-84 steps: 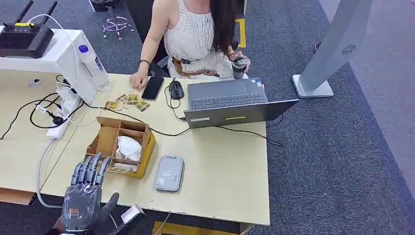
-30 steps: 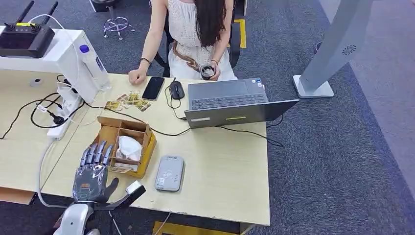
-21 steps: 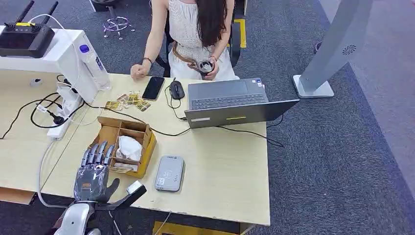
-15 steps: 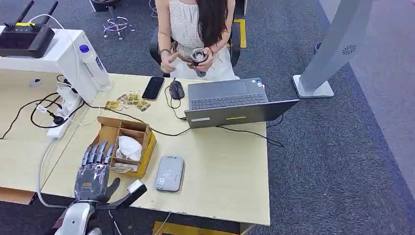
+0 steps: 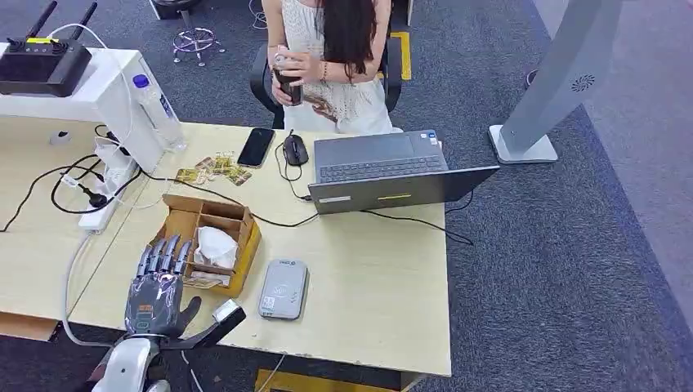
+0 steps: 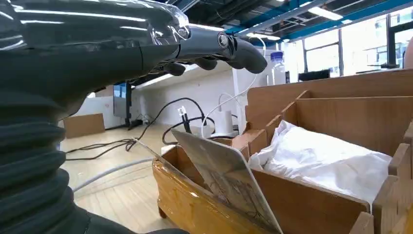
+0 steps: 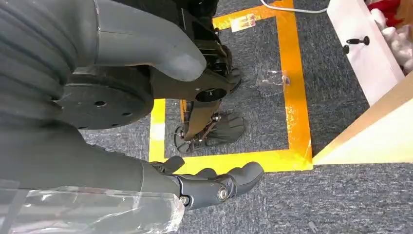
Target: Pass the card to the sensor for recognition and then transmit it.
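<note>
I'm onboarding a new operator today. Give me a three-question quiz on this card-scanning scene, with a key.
1. True or false: the left hand holds a card.
2. Which lies nearer the grey card reader: A) cardboard box, B) laptop?
3. Fill in: the card leans inside the ____.

Key: 1 false, its fingers are spread above the box's near compartment; 2 A; 3 cardboard box.
</note>
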`<move>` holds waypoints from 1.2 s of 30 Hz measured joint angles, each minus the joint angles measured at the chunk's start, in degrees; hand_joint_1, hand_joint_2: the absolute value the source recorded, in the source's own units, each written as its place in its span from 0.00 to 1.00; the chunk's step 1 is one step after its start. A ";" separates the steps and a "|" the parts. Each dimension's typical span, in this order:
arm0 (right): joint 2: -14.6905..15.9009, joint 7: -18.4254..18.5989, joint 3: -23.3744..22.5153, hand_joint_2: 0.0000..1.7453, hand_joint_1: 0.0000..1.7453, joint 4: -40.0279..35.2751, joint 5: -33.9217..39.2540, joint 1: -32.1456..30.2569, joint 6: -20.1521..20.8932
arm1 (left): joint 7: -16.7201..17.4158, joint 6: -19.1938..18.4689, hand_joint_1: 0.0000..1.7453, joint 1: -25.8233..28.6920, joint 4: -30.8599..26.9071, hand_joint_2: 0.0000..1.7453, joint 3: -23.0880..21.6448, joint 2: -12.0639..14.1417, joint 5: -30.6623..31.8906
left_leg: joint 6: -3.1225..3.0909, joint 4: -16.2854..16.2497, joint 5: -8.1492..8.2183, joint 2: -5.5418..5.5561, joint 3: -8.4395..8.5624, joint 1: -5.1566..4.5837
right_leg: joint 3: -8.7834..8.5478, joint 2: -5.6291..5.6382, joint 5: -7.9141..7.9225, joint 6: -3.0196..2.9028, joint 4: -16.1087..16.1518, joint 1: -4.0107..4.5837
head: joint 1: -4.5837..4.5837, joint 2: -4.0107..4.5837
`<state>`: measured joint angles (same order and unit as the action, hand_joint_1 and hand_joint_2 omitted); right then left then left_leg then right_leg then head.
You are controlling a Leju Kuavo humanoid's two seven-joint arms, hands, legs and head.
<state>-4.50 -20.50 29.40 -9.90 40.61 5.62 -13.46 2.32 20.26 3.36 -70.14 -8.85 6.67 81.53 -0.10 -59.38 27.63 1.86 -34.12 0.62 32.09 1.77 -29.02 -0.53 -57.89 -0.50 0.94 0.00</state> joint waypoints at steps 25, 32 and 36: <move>-0.11 0.02 0.00 1.00 0.00 -0.31 -0.68 0.04 0.04 | -0.15 0.50 0.00 -0.90 0.00 1.00 -1.66 -0.02 -0.11 | 0.00 0.00 0.00 0.00 0.00 0.00 | 0.00 0.00 0.00 0.00 0.00 0.00 | 0.00 0.00; -0.11 0.04 0.00 1.00 0.00 -0.31 -0.85 0.04 0.00 | -0.20 0.46 1.00 -0.90 0.00 1.00 -1.66 0.02 -0.53 | 0.00 0.00 0.00 0.00 0.00 0.00 | 0.00 0.00 0.00 0.00 0.00 0.00 | 0.00 0.00; -0.11 0.07 0.00 1.00 0.00 -0.31 -1.00 0.04 0.02 | -0.59 0.33 1.00 -0.90 0.00 1.00 -1.66 0.22 -1.12 | 0.00 0.00 0.00 0.00 0.00 0.00 | 0.00 0.00 0.00 0.00 0.00 0.00 | 0.00 0.00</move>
<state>-4.61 -20.44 29.40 -10.21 39.60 5.66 -13.44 1.73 20.59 2.46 -70.14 -10.51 6.89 80.41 -0.10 -59.37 27.63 1.86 -34.12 0.62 32.09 1.78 -29.02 -0.53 -57.90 -0.50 0.94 0.00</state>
